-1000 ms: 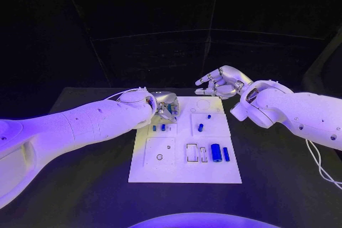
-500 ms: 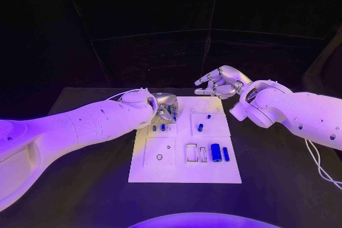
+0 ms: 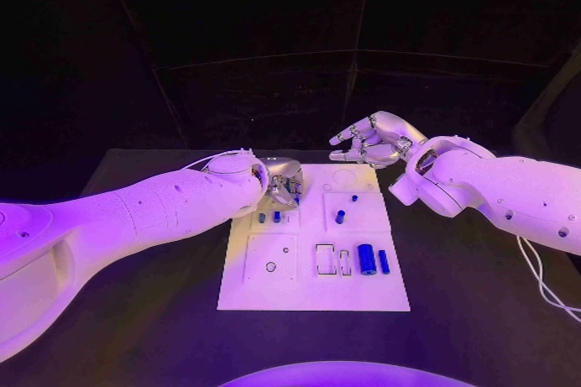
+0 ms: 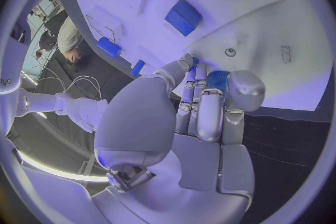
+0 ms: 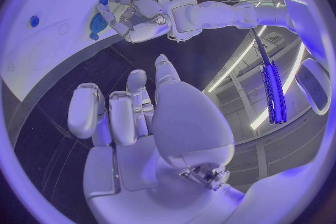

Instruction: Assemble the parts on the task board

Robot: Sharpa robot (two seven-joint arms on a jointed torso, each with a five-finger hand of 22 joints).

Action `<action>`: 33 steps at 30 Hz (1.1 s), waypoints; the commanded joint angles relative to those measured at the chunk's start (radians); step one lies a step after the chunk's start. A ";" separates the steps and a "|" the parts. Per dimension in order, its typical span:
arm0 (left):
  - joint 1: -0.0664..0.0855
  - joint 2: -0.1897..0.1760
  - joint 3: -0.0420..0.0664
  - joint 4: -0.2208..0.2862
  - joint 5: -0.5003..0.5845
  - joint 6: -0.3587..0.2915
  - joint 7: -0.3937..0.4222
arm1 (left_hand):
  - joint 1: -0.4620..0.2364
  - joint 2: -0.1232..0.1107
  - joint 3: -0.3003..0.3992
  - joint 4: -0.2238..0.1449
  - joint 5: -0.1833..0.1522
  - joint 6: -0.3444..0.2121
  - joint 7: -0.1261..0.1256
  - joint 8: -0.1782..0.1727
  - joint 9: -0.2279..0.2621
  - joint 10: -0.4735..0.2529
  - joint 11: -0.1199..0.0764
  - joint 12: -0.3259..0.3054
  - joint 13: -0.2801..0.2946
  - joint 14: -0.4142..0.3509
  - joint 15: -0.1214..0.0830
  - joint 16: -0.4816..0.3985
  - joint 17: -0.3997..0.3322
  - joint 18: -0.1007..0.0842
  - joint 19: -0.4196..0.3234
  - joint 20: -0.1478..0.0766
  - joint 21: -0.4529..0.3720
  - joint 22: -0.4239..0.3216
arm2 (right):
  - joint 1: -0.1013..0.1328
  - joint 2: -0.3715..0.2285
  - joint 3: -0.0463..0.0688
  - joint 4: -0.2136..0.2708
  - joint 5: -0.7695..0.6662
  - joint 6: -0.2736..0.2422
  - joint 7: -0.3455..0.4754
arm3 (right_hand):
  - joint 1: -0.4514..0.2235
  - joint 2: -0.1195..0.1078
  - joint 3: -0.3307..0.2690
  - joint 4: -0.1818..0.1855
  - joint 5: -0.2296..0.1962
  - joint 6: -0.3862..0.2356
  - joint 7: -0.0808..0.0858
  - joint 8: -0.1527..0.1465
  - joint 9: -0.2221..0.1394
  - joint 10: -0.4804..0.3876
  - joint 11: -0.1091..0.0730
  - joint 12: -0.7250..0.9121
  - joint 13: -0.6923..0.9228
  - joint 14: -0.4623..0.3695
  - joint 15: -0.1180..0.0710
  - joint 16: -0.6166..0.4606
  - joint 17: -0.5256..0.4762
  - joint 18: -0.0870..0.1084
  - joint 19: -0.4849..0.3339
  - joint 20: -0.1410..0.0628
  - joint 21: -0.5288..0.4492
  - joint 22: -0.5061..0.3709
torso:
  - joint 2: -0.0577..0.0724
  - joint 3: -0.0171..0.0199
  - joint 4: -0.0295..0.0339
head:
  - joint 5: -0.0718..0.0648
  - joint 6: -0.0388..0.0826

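Holding: left hand point(image 3: 282, 182) pinches small blue part point(image 4: 217, 79) over task board point(image 3: 363, 299), upper centre.
Handling: judged light, rigid, slippery; grip its sides.
Idle: right hand point(image 3: 375, 142) loosely curled, empty.

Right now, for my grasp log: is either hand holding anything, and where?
Left hand pinches a blue part between its fingers; where on it cannot be told. Right hand holds nothing.

White task board point(image 3: 310, 295) — blue parts point(image 3: 366, 258) — black table point(image 3: 145, 320)

black table point(image 3: 145, 269), dark backdrop behind it.
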 commanded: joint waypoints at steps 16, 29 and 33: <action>-0.005 -0.052 0.015 0.057 0.021 -0.095 0.048 | -0.017 -0.010 0.088 -0.030 -0.001 0.031 0.009 -0.038 -0.001 0.049 0.005 -0.067 -0.007 0.031 -0.005 0.013 -0.010 -0.021 0.008 -0.003 0.030 0.029 | 0.002 0.002 0.000 -0.004 0.003 0.005 0.011 | 0.004 0.010 -0.006 -0.002 0.005 0.006 0.003 -0.004 0.000 -0.006 -0.001 0.002 0.003 0.042 -0.009 -0.005 0.002 0.019 -0.007 0.003 -0.007 -0.001 | -0.002 -0.0002 0.0021 | -0.003 0.005; -0.002 -0.153 0.069 0.157 0.052 -0.089 0.040 | -0.025 -0.014 0.098 -0.032 -0.001 0.036 0.011 -0.044 -0.001 0.056 0.007 -0.078 -0.006 0.031 -0.004 0.014 -0.012 -0.022 0.009 -0.001 0.035 0.035 | 0.001 0.003 0.000 -0.011 0.003 0.008 0.013 | 0.004 0.010 -0.006 -0.002 0.005 0.006 0.003 -0.004 0.000 -0.006 -0.001 0.002 0.003 0.042 -0.009 -0.005 0.002 0.019 -0.007 0.003 -0.007 -0.001 | -0.002 -0.0007 0.0037 | 0.002 0.010; -0.002 -0.176 0.071 0.167 0.061 -0.056 0.028 | -0.025 -0.015 0.098 -0.032 -0.001 0.036 0.011 -0.044 -0.001 0.056 0.007 -0.078 -0.006 0.031 -0.004 0.014 -0.012 -0.022 0.009 -0.001 0.035 0.035 | 0.001 0.002 0.000 -0.013 0.003 0.008 0.013 | 0.004 0.010 -0.006 -0.002 0.005 0.006 0.003 -0.004 0.000 -0.006 -0.001 0.002 0.003 0.042 -0.009 -0.005 0.002 0.019 -0.007 0.003 -0.007 -0.001 | -0.001 -0.0011 0.0009 | 0.003 0.011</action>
